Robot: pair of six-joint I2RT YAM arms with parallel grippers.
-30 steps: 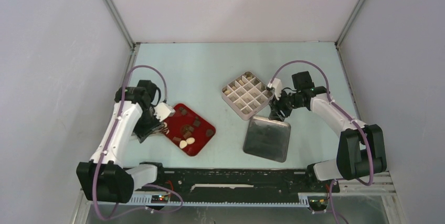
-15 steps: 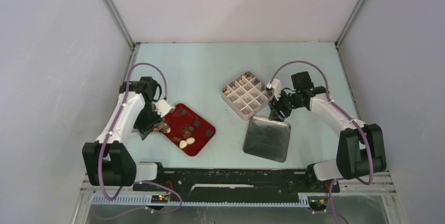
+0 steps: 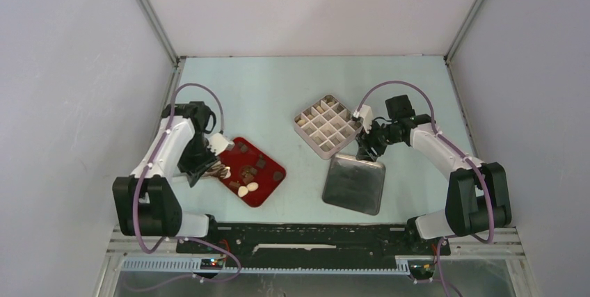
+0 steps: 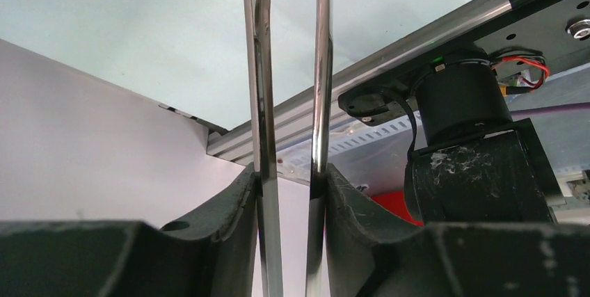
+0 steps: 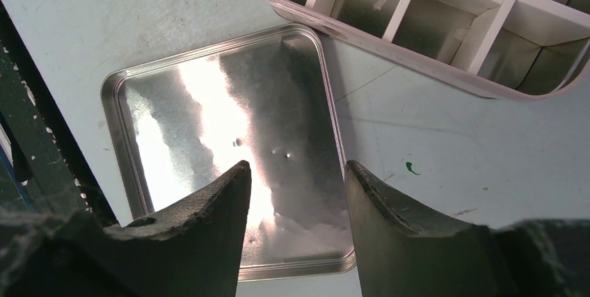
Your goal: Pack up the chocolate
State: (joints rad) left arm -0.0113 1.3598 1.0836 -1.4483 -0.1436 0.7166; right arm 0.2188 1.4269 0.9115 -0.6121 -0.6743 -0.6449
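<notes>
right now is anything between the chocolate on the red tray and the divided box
Nothing visible does. Only bare table lies between the chocolate on the red tray and the divided box, which is uncovered. The metal lid lies beside the box's near corner, off that path, with the right gripper above it.

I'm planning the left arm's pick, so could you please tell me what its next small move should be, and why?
Probably ease the tongs a little inward over the red tray toward the chocolate: the left end effector grips them, and their tips sit at the tray's left edge.
</notes>
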